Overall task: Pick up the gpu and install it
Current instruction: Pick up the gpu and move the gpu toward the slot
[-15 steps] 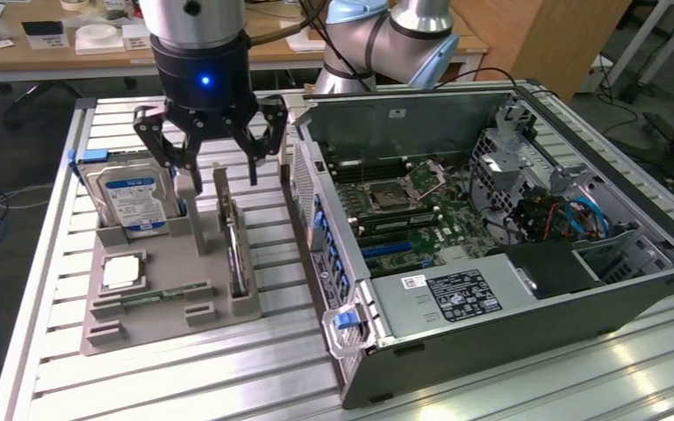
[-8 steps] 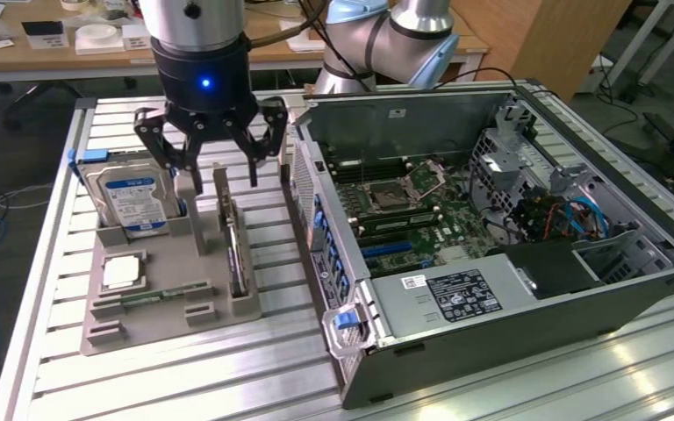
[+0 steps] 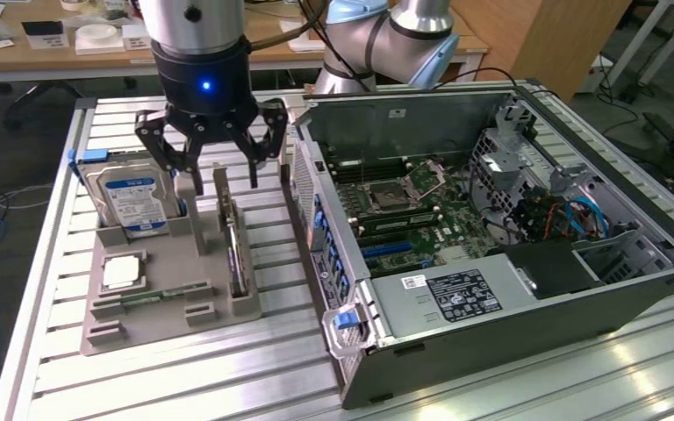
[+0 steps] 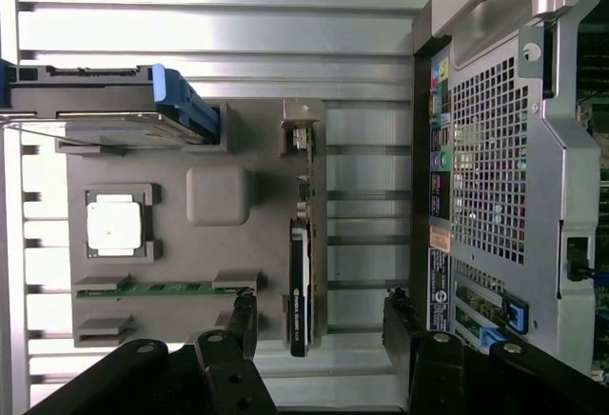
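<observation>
The gpu (image 3: 234, 241) stands on its edge in a slot of the grey holder tray (image 3: 161, 320), a thin dark card with a metal bracket at its far end. My gripper (image 3: 214, 165) hangs open above the card's middle, gripping nothing. In the wrist view the gpu (image 4: 300, 272) appears edge-on, and my gripper (image 4: 321, 325) straddles its line with one fingertip (image 4: 244, 320) on each side, well apart from it. The open computer case (image 3: 618, 289) lies beside the tray, its motherboard (image 3: 413, 219) exposed.
The tray also carries an upright hard drive (image 3: 136, 197), a square silver processor (image 3: 123, 270) and a green memory stick (image 3: 155, 296). The case's perforated rear wall (image 4: 495, 148) stands close to the gpu. Everything rests on a slatted aluminium table (image 3: 197, 386).
</observation>
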